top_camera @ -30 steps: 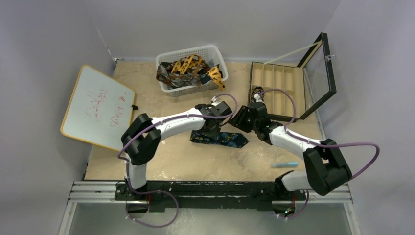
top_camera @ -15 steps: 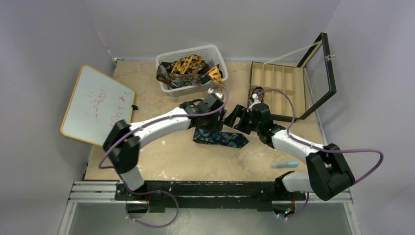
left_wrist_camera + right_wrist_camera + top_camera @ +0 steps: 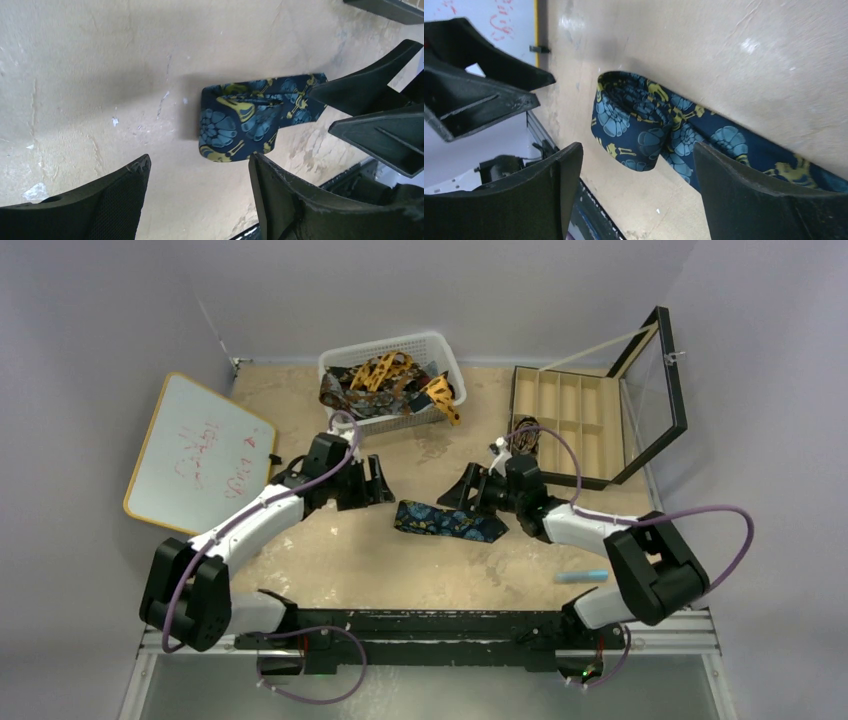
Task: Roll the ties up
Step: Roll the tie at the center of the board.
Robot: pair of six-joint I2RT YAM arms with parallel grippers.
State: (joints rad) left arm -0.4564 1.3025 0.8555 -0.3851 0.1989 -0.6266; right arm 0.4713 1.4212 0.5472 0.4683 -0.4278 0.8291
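- Top external view: the navy tie (image 3: 450, 521) lies mid-table (image 3: 330, 560), its left end loosely rolled;
- left gripper (image 3: 385, 485) hovers just left of it, jaws spread, holding nothing;
- right gripper (image 3: 458, 495) sits just beyond its far edge, jaws apart, empty;
- other ties (image 3: 385, 375) are heaped in the white basket (image 3: 440, 342) at the far side.

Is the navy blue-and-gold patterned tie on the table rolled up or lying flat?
Partly rolled: the navy patterned tie has one coiled end; the rest lies flat.
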